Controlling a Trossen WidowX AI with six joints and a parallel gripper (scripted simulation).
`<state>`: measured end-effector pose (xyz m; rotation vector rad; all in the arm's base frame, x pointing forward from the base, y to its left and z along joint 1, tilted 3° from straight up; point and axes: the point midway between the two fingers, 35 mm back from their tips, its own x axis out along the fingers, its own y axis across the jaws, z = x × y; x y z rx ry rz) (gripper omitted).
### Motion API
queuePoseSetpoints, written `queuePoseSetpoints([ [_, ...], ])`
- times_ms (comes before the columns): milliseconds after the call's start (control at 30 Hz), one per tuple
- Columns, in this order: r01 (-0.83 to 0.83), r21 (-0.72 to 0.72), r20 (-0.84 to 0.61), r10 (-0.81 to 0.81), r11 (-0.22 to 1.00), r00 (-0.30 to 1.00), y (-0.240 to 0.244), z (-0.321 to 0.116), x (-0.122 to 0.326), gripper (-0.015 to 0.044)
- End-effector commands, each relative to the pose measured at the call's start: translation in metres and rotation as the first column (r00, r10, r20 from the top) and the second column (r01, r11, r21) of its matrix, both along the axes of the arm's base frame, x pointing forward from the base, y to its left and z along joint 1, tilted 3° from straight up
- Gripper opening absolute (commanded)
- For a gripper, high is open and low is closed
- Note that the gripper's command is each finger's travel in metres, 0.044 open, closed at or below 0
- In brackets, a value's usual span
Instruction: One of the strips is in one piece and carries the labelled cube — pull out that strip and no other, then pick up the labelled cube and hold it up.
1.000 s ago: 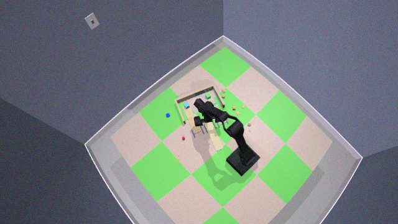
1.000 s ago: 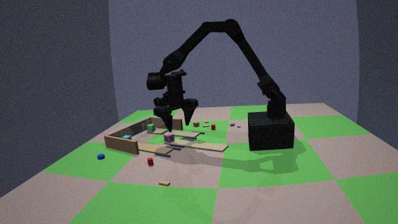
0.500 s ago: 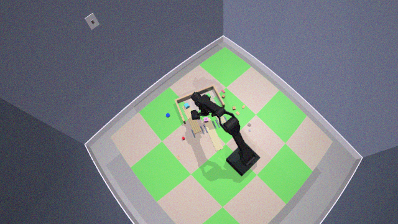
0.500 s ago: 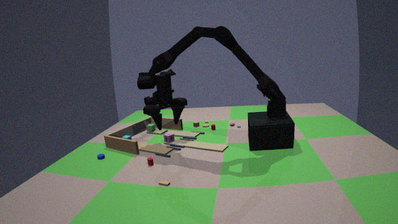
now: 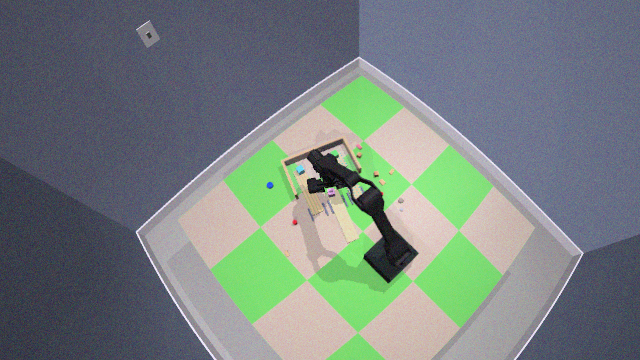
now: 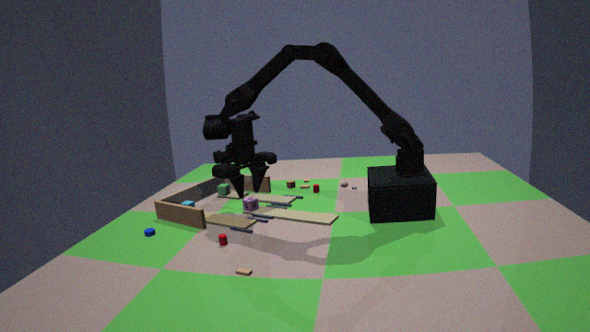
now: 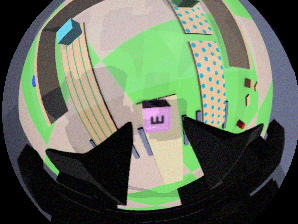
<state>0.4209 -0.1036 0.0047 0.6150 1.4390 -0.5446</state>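
Observation:
The pink-purple cube [image 5: 331,192] [image 6: 251,204] [image 7: 157,119] has a dark letter, like an E, on its top. It sits near the far end of the plain pale strip [image 5: 346,222] [image 6: 309,217] [image 7: 171,160], which lies outside the walls and looks in one piece. My gripper [image 6: 249,194] [image 7: 158,123] is partly open, fingers pointing down, a little above the cube. In the wrist view the cube shows between and slightly beyond the fingertips, with nothing gripped. In the top view the arm hides the fingers.
The green-lined strip [image 6: 228,220] [image 7: 82,75] has a light-blue cube [image 5: 300,170] [image 7: 69,31] at its far end. The blue-dotted strip [image 7: 211,75] has a gap across it; a green cube [image 6: 223,188] is on its far piece. Wooden walls [image 6: 180,215] enclose the back and sides. Dark guide bars flank the strips.

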Motion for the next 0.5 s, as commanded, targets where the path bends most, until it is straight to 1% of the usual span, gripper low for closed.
queuePoseSetpoints([
  [0,-0.005,0.006,-0.002,0.005,1.000,1.000,0.001,-0.009,0.000,0.0250],
  [467,-0.005,0.006,-0.002,0.005,1.000,1.000,0.002,-0.032,0.000,0.0250],
])
